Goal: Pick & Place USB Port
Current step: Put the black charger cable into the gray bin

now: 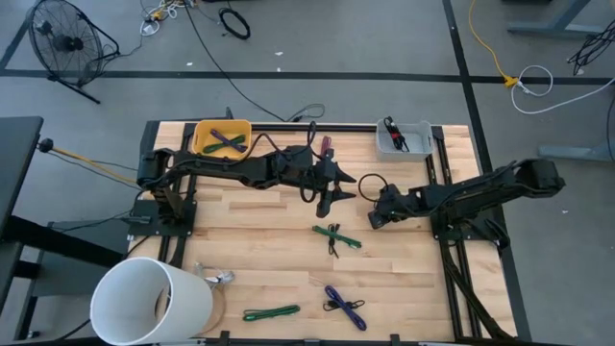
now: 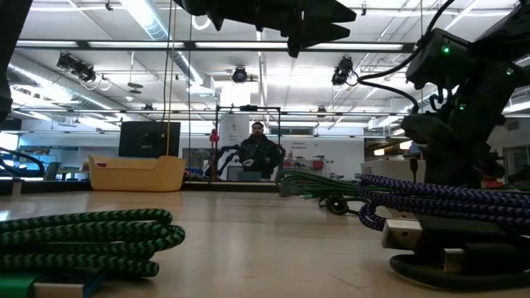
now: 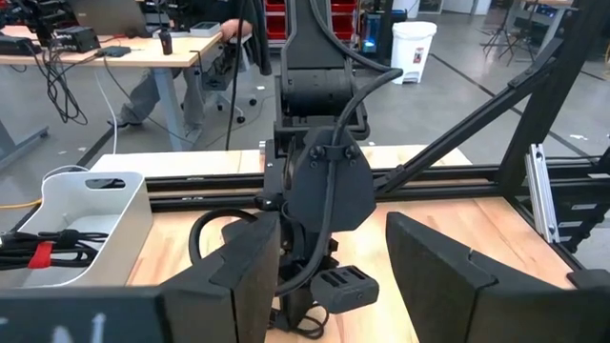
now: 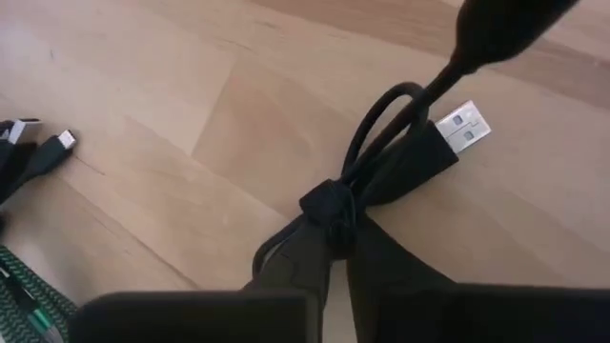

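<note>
In the right wrist view, nearest the lens, the right gripper [image 4: 334, 250] has its two dark fingers pinched together on a bundled black USB cable [image 4: 381, 167] at its tie wrap. The cable's silver plug points away over the bare wood of the table [image 4: 172, 114]. From above, that gripper [image 1: 378, 213] sits low at the table's middle right, with the cable's black loop [image 1: 371, 185] just beyond it, towards the far edge.

The left gripper [image 1: 329, 195] hangs above the table centre, close to the right one, its fingers [image 3: 243, 272] about half open and holding nothing; the cable lies just past its tips.

A green braided cable [image 1: 336, 236] lies nearer the front, a purple one [image 1: 344, 306] and another green one [image 1: 271, 312] at the front edge. A yellow bin [image 1: 223, 136] and a grey bin [image 1: 404, 139] stand along the far edge, each holding cables
</note>
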### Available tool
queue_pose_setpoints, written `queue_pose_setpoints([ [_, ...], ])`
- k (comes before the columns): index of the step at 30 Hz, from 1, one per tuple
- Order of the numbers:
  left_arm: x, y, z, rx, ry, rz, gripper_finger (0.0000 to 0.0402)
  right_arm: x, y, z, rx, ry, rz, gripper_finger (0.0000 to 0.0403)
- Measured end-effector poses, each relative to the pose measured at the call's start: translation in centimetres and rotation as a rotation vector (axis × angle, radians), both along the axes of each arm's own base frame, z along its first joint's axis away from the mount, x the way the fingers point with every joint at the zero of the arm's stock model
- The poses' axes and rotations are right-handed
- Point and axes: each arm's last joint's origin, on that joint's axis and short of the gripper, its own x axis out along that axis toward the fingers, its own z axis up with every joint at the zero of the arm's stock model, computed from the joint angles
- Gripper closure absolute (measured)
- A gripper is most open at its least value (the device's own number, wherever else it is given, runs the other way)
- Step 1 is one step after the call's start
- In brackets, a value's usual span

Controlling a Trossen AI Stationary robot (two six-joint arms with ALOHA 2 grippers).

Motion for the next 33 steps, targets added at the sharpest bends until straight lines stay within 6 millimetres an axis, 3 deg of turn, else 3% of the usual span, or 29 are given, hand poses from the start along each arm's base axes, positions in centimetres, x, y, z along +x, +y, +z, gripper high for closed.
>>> queue_pose_setpoints([
  [4,0.0,0.0,-0.1,0.000,0.009,0.003,0.0204,0.2,0.0,0.4,-0.020,-0.011,0.039,0.0394],
  [8,0.0,0.0,-0.1,0.000,0.009,0.003,0.0204,1.0,-0.1,2.6,-0.070,-0.088,0.087,0.0394],
  [19,0.0,0.0,-0.1,0.000,0.008,0.003,0.0204,0.7,-0.9,13.2,-0.394,-0.058,0.086,0.0394],
  [23,0.0,0.0,-0.1,0.000,0.008,0.003,0.0204,0.4,-1.6,15.8,-0.521,-0.034,0.085,0.0394],
  [26,0.0,0.0,-0.1,0.000,0.008,0.003,0.0204,-0.1,-2.8,16.6,-0.590,0.027,0.037,0.0394],
  [33,0.0,0.0,-0.1,-0.001,0.008,0.003,0.0204,-1.6,-6.5,16.6,-0.719,0.250,-0.087,0.0396],
])
